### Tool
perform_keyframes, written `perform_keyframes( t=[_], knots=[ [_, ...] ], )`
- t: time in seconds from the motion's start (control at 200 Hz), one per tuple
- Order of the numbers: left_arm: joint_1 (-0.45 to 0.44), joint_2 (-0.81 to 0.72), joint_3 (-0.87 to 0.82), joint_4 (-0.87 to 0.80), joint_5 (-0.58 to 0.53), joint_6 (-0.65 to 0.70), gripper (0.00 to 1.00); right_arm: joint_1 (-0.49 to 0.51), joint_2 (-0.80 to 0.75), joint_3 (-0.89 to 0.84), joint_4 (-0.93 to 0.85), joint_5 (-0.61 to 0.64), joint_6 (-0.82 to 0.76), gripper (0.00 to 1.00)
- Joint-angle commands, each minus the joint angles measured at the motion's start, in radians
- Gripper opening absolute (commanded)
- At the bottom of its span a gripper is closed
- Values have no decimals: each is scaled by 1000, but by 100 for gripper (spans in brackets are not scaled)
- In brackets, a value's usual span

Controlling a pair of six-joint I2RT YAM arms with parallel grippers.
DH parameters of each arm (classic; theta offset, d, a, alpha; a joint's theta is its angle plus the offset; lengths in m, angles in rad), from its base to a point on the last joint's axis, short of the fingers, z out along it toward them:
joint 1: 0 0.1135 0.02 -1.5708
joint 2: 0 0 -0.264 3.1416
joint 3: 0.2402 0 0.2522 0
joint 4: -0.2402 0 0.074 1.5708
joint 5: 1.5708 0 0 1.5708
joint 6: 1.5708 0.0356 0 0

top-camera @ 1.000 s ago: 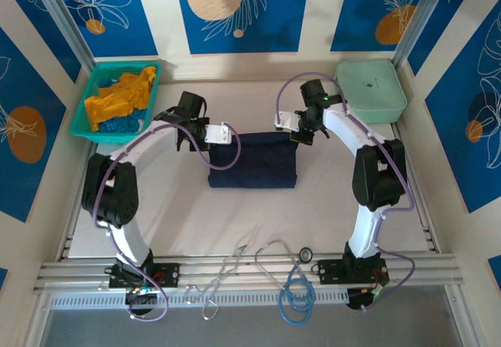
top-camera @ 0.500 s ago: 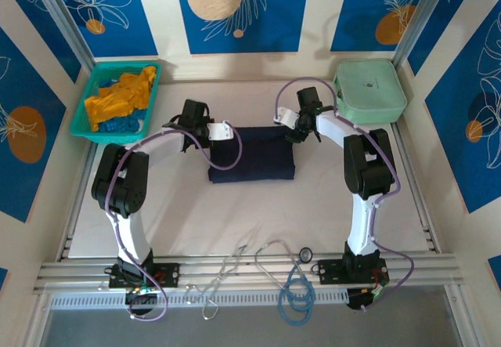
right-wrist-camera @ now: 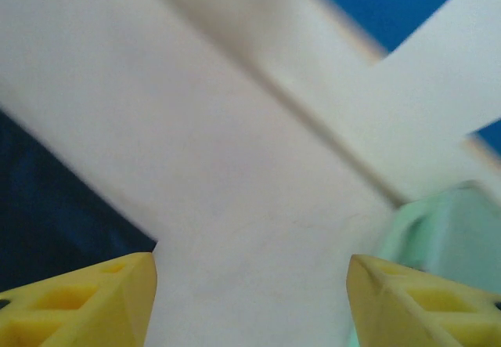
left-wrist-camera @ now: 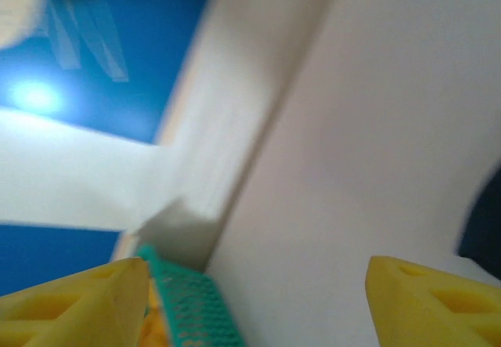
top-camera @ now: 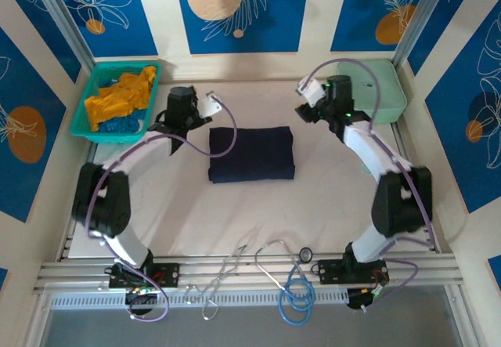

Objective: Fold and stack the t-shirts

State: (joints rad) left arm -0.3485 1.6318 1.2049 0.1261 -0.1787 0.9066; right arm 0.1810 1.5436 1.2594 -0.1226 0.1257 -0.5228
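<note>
White tabletop (top-camera: pixel 250 214) bears a soft navy t-shirt (top-camera: pixel 251 153) folded rectangular

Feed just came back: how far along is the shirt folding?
Done: the navy shirt lies folded mid-table. In hand: nothing; the left gripper and right gripper are open and empty, beyond the shirt's far corners. Left: the orange shirt and blue shirt lie crumpled in the basket, not yet folded or stacked.

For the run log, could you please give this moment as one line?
navy t-shirt: folded, on table | left end effector: open, empty | right end effector: open, empty
</note>
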Motion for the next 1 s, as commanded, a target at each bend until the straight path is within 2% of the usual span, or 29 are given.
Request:
perform_keyframes(
  t=[0.0, 0.075, 0.165, 0.235, 0.32, 0.415, 0.48, 0.565, 0.68, 0.991],
  knots=[
    [12, -159, 20, -64, -100, -203, 75, 10, -157, -11, -47, 81, 238, 66],
    [12, -225, 69, -245, -117, -358, 76, 16, -215, 47, -237, 210, 477, 66],
    [11, -263, 162, -502, -112, -540, 76, 18, -253, 78, -443, 239, 690, 64],
    [8, -263, 241, -714, -94, -689, 75, 28, -275, 57, -537, 216, 792, 63],
    [9, -241, 311, -942, -29, -841, 70, 50, -287, 23, -620, 154, 895, 63],
    [6, -218, 300, -1081, 91, -978, 65, 77, -273, -22, -672, 57, 986, 64],
    [0, -222, 227, -1075, 143, -1067, 64, 105, -247, -52, -680, 13, 1033, 66],
    [-15, -255, 89, -968, 199, -1149, 66, 146, -194, -77, -670, -14, 1063, 68],
    [-35, -254, -31, -848, 206, -1249, 68, 181, -82, -78, -656, -10, 1072, 69],
    [-95, -68, -39, -726, 154, -1352, 71, 192, 170, -56, -572, 6, 1088, 69]
  ],
)
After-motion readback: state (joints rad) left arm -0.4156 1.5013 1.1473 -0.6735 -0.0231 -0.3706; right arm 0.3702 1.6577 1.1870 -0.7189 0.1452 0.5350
